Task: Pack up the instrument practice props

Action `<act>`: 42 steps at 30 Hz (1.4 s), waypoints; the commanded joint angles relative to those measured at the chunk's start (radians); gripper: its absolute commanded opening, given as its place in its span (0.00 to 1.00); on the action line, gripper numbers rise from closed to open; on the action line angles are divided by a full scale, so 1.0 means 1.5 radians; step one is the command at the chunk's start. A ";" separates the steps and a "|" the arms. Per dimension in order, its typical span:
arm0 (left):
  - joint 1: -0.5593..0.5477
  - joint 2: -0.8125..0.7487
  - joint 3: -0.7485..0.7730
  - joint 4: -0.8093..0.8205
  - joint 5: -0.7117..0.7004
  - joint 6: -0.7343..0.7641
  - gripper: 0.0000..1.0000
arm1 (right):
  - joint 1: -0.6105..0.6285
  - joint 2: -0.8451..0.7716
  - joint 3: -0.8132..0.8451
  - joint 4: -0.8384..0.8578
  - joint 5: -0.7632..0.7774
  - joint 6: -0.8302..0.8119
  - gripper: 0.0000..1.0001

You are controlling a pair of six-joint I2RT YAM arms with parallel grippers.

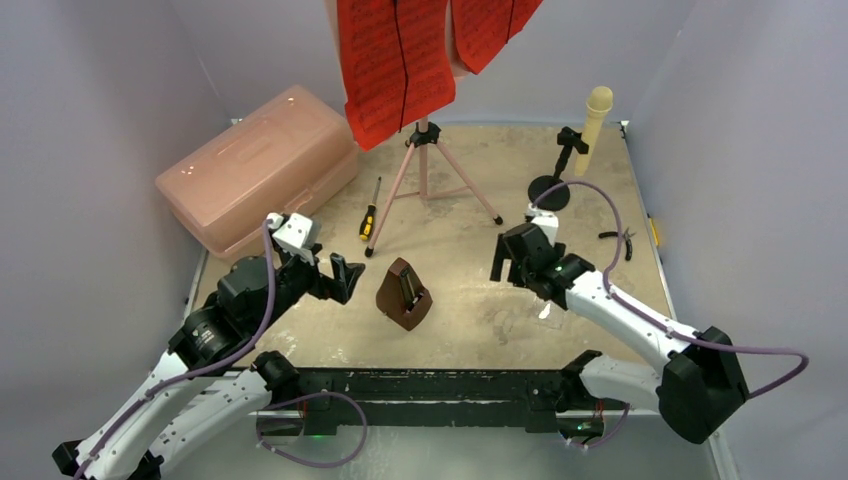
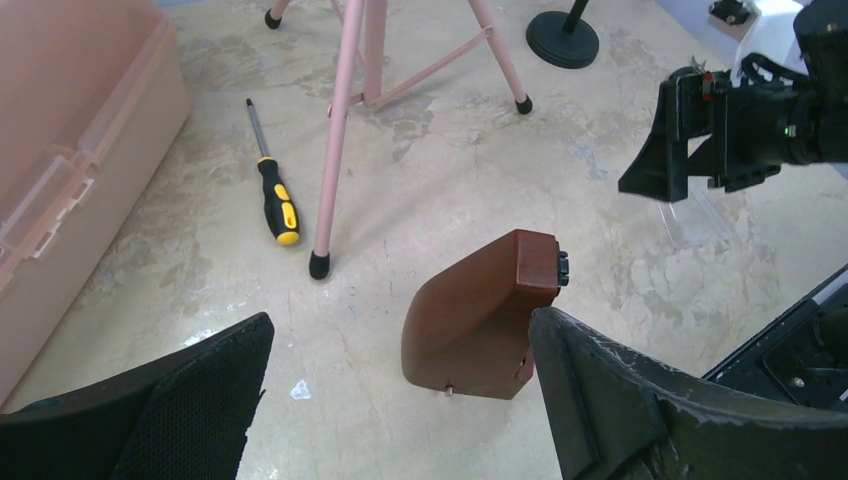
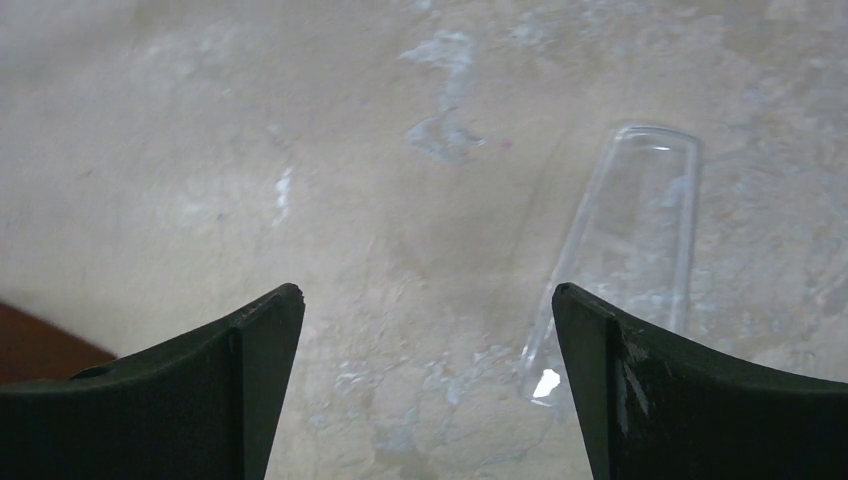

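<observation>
Brown metronome (image 1: 404,293) upright, narrow end up

Pink lidded box (image 1: 258,170), yellow-black screwdriver (image 1: 370,218) nearby, clear plastic strip (image 3: 630,240)

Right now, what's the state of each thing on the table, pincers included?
Left pincer: open, empty.
Right pincer: open, empty.
Pink box: lid shut.
Metronome: standing, unheld.
Music stand: upright, legs spread.
Red pages: hanging on the stand.
Microphone: upright in its holder.
Screwdriver: lying flat.
</observation>
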 commanded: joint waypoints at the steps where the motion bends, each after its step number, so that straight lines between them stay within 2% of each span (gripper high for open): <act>1: 0.011 -0.010 -0.006 0.024 0.029 0.018 0.99 | -0.093 0.003 0.022 -0.021 -0.055 -0.021 0.98; 9: 0.011 -0.033 -0.011 0.025 0.024 0.015 0.99 | -0.278 0.035 0.045 -0.024 -0.109 -0.082 0.98; 13: 0.012 -0.040 -0.013 0.026 0.023 0.014 0.99 | -0.330 0.061 0.059 -0.044 -0.107 -0.063 0.98; 20: 0.010 -0.045 -0.015 0.026 0.020 0.013 0.99 | -0.351 0.123 0.074 -0.079 -0.127 -0.035 0.98; 31: 0.003 -0.048 -0.016 0.028 0.020 0.013 0.99 | -0.364 0.256 0.100 -0.126 -0.188 -0.048 0.98; 36: -0.001 -0.050 -0.017 0.028 0.021 0.013 0.99 | -0.364 0.252 0.096 -0.118 -0.205 -0.058 0.97; 42: -0.003 -0.053 -0.017 0.028 0.023 0.014 0.99 | -0.364 0.229 0.085 -0.104 -0.273 -0.076 0.75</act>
